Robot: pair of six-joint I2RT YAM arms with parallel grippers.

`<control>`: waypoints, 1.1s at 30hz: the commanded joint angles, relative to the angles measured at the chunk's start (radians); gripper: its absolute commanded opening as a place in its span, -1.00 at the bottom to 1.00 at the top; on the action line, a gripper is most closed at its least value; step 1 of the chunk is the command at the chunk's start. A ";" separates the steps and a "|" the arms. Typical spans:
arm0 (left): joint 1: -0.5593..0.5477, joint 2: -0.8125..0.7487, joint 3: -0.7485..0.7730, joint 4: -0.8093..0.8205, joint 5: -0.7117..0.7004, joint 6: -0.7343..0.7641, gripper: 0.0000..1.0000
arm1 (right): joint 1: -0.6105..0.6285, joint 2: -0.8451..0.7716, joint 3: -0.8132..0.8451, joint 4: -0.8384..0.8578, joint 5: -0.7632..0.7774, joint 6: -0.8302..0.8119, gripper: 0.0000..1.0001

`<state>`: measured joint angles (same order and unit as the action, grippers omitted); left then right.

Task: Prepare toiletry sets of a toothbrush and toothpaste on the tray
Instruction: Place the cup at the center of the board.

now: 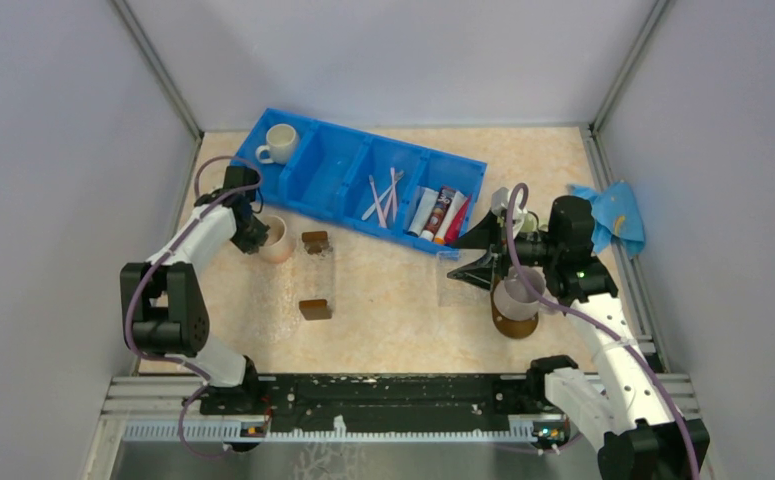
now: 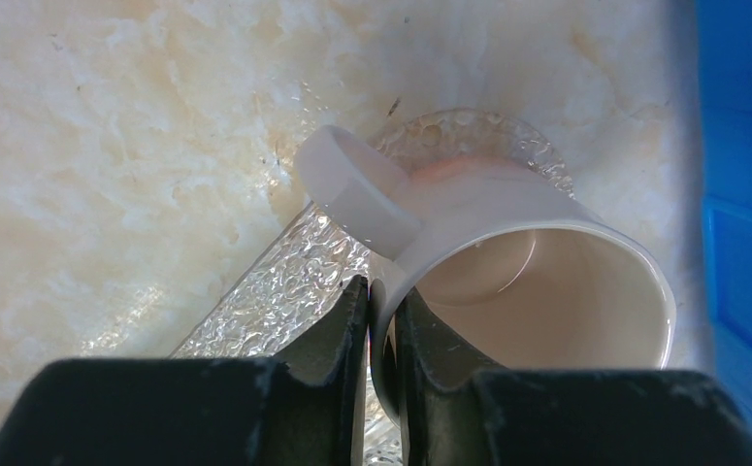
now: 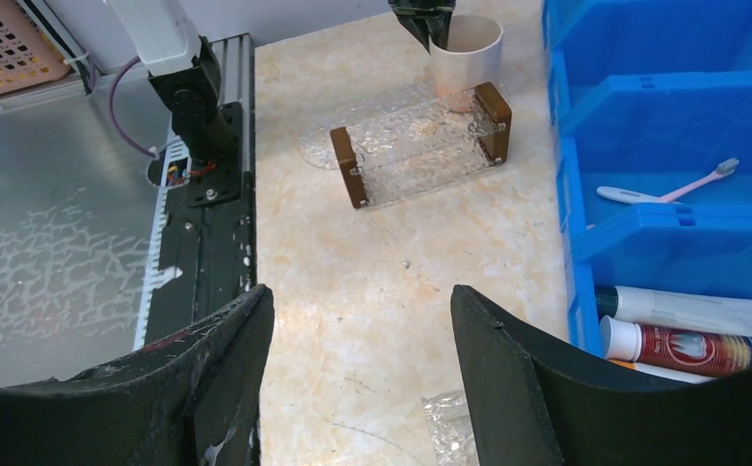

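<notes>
Pale pink and white toothbrushes (image 1: 383,197) lie in one compartment of the blue bin (image 1: 338,160); one also shows in the right wrist view (image 3: 668,189). Toothpaste tubes (image 1: 440,213) lie in the compartment to its right, including a red one (image 3: 702,345). My left gripper (image 1: 251,232) is shut on the rim of a pale pink mug (image 2: 546,282), which rests on clear textured plastic. My right gripper (image 3: 360,296) is open and empty above the bare table, in front of the tubes. No whole dark oval tray shows. A dark brown rounded piece (image 1: 515,324) sits under a second mug.
A clear textured holder (image 3: 415,146) with two small brown end blocks (image 1: 314,309) lies left of centre. A second pale mug (image 1: 518,290) stands by my right arm. A white cup (image 1: 280,143) sits in the bin's left compartment. A blue cloth (image 1: 613,215) lies far right.
</notes>
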<state>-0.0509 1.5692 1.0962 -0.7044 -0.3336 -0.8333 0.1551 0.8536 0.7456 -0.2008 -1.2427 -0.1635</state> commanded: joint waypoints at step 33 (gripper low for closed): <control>0.005 -0.371 -0.022 0.699 0.447 0.530 0.85 | 0.012 -0.014 -0.002 0.032 -0.003 -0.015 0.35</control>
<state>-0.0498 1.2289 1.1389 -0.3824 -0.1337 -0.5228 0.1551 0.8536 0.7456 -0.2012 -1.2415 -0.1642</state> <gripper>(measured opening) 0.901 0.674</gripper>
